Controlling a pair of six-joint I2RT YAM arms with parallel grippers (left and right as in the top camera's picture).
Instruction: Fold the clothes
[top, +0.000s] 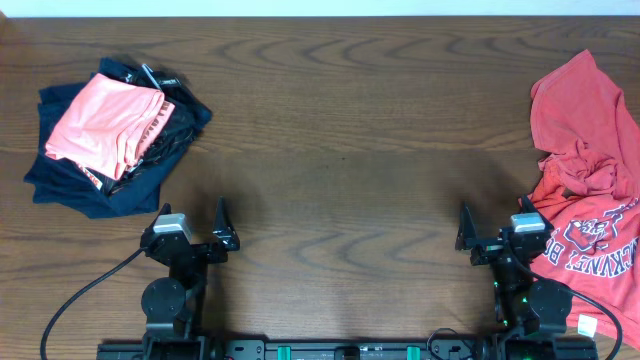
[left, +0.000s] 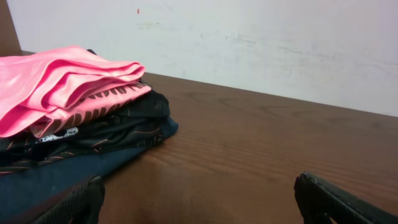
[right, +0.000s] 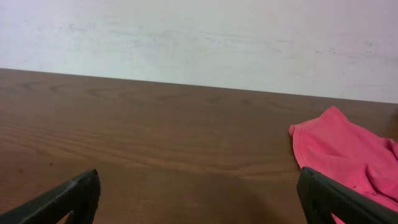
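Observation:
The red-orange T-shirt lies crumpled at the table's right edge, its navy-and-white lettering facing up near the front. A corner of it shows at the right of the right wrist view. My right gripper is open and empty, just left of the shirt's lower part; its fingers frame bare wood in the right wrist view. My left gripper is open and empty at the front left, below the pile of other garments; it also shows in the left wrist view.
A folded pile sits at the back left: a salmon-pink garment on top of black and navy ones. It also shows in the left wrist view. The wooden table spans the view, with a white wall behind.

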